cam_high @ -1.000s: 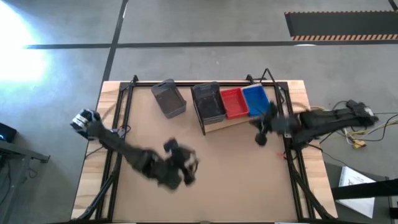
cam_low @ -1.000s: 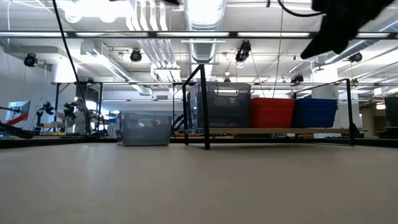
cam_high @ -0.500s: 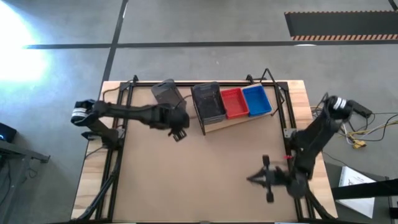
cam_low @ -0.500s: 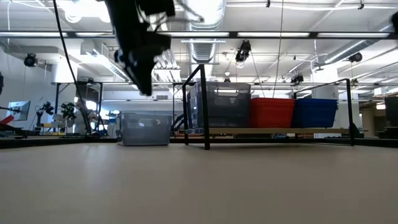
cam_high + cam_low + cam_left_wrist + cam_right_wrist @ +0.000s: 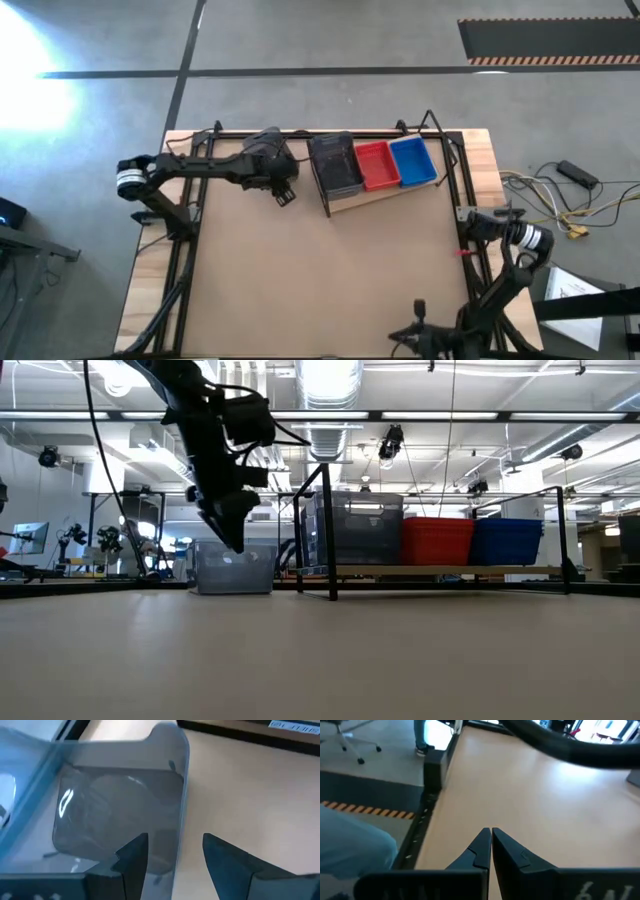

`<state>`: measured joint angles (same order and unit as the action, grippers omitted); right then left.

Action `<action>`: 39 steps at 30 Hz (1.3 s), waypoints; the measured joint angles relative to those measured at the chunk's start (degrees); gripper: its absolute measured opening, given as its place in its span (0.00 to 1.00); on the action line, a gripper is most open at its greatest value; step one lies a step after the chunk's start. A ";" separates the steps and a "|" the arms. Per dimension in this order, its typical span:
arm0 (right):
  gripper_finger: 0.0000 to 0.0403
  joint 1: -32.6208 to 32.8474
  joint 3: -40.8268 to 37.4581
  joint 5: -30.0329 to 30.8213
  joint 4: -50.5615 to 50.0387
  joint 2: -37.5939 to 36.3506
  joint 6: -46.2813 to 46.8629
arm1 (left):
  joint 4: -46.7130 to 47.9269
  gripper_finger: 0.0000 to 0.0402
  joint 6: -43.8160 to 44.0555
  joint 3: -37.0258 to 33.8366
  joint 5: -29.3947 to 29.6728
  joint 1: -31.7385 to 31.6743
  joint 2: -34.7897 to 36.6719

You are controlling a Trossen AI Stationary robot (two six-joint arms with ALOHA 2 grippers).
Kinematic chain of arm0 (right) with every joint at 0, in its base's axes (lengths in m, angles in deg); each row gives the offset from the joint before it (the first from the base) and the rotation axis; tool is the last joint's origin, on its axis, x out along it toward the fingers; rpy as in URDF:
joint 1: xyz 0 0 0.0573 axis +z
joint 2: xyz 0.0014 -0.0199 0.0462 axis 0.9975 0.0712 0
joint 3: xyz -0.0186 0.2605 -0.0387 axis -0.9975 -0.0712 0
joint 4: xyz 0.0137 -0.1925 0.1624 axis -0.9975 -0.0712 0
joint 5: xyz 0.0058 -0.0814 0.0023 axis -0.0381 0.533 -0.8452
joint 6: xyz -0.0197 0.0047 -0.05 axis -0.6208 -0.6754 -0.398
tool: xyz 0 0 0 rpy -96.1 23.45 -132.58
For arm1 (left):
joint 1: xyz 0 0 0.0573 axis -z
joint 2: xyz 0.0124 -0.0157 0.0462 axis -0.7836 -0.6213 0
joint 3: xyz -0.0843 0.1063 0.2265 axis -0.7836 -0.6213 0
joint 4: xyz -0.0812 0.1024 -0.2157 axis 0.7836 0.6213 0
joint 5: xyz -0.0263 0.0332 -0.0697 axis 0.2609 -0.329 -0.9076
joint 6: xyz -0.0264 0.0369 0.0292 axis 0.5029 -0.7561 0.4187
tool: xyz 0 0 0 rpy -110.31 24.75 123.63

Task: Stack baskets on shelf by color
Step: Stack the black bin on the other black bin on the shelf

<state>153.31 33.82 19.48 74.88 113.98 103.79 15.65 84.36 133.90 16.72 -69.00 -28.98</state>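
The left pincer (image 5: 172, 852) has swung over to the grey basket (image 5: 270, 155) beside the shelf (image 5: 385, 195), fingers wide around its rim. The right pincer (image 5: 490, 845), closed, has pulled back.

Grey basket (image 5: 268, 152), red basket (image 5: 376, 165), blue basket (image 5: 411, 161), tan shelf (image 5: 345, 205).

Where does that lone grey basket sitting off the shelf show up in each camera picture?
High view: grey basket, left of the shelf, under the left claw.
Low view: left of the shelf, behind the claw.
Left wrist view: fills the left half.
Right wrist view: absent.
Shared landmark: the left claw.
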 joint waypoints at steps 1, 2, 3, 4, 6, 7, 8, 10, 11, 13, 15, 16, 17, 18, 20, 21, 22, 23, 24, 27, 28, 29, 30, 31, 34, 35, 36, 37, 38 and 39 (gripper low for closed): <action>0.02 0.00 1.31 0.00 -0.80 1.04 -0.18 | -0.96 0.43 -1.00 -0.29 0.02 -0.37 0.00; 0.02 0.00 2.58 -0.02 -1.74 1.77 -0.46 | -1.40 0.43 -1.62 -0.50 0.00 -0.68 0.02; 0.02 0.00 3.71 -0.05 -3.08 2.37 -0.53 | -1.41 0.43 -2.38 -0.70 -0.02 -1.18 0.02; 0.02 0.00 4.81 -0.04 -4.59 2.69 -0.58 | -1.38 0.43 -2.56 -1.01 -0.14 -1.72 -0.06; 0.02 0.00 6.62 -0.02 -7.76 2.74 -0.58 | -1.77 0.42 -2.53 -1.90 -2.59 -3.07 -0.15; 0.02 0.00 7.47 -0.02 -9.20 2.65 -0.58 | -2.63 0.41 -2.50 -2.66 -4.69 -3.55 -0.16; 0.02 0.00 8.19 0.00 -10.74 2.53 -0.59 | -3.87 0.39 -2.50 -3.49 -6.96 -3.88 -0.16; 0.02 0.00 9.52 0.03 -13.42 2.07 -0.61 | -4.99 0.33 -1.53 -4.83 -9.93 -3.94 -0.17; 0.02 0.00 10.17 0.15 -14.13 1.87 -0.63 | -4.79 0.30 -0.78 -5.04 -10.07 -3.85 -0.17; 0.02 0.00 11.42 0.15 -15.60 1.38 -0.65 | -4.87 0.21 0.35 -5.04 -10.18 -2.91 -0.17; 0.02 0.22 12.89 0.13 -18.28 1.17 -0.67 | -4.63 0.10 0.38 -4.71 -10.24 -0.98 -0.15; 0.02 0.37 13.63 0.13 -19.81 1.15 -0.69 | -4.36 0.05 0.45 -4.30 -10.57 0.28 -0.13; 0.02 0.61 14.52 0.13 -21.43 1.15 -0.72 | -3.95 0.03 0.46 -3.75 -11.10 1.64 -0.03; 0.02 0.95 15.45 0.13 -23.06 1.13 -0.72 | -3.30 0.02 0.46 -3.10 -11.19 3.08 0.04; 0.02 1.88 17.31 0.13 -26.50 1.06 -0.74 | -1.50 0.02 0.55 -1.53 -11.41 6.32 0.36; 0.02 2.37 18.10 0.13 -27.88 1.03 -0.70 | -0.65 0.02 0.65 -0.64 -11.57 8.04 0.57; 0.02 2.89 18.74 0.13 -28.93 1.02 -0.61 | 0.55 0.01 1.03 0.44 -11.91 9.99 0.75; 0.02 3.45 19.26 0.14 -29.83 1.02 -0.60 | 1.91 0.00 1.92 1.74 -12.20 12.02 0.86; 0.02 3.95 19.61 0.17 -30.19 1.02 -0.61 | 3.39 0.00 2.82 3.19 -12.61 13.96 0.96; 0.02 5.44 20.88 0.21 -31.49 0.98 -0.59 | 9.77 0.00 5.35 8.02 -12.68 19.92 1.35; 0.02 5.88 21.14 0.21 -31.49 0.97 -0.58 | 12.29 0.00 6.23 9.96 -12.66 21.82 1.49; 0.02 6.25 21.28 0.22 -31.48 0.95 -0.58 | 15.16 0.00 7.03 11.91 -12.70 23.67 1.53; 0.02 6.58 21.39 0.20 -31.55 0.95 -0.56 | 18.11 0.00 8.21 14.06 -13.01 25.42 1.55; 0.02 6.86 21.55 0.20 -31.55 0.95 -0.59 | 21.21 0.00 9.66 16.40 -13.59 27.03 1.55; 0.02 7.15 21.81 0.27 -31.45 0.95 -0.56 | 29.84 0.00 15.07 23.45 -16.54 30.85 1.63; 0.02 7.15 21.81 0.33 -31.48 0.95 -0.56 | 32.32 0.00 16.61 25.78 -17.22 31.85 1.64; 0.02 7.13 21.81 0.34 -31.54 0.95 -0.58 | 33.93 0.00 17.43 28.14 -17.51 32.69 1.64; 0.02 7.13 21.81 0.36 -31.55 0.95 -0.58 | 34.58 0.00 18.11 30.39 -17.37 33.49 1.64; 0.02 7.10 21.79 0.39 -31.55 0.95 -0.59 | 34.68 0.00 18.16 32.60 -16.68 34.15 1.64; 0.02 7.08 21.79 0.47 -31.57 0.95 -0.58 | 34.27 0.00 17.98 34.75 -15.53 34.80 1.64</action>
<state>160.39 55.61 19.95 43.32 114.93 103.21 49.93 102.33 168.65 1.19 -34.20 -27.34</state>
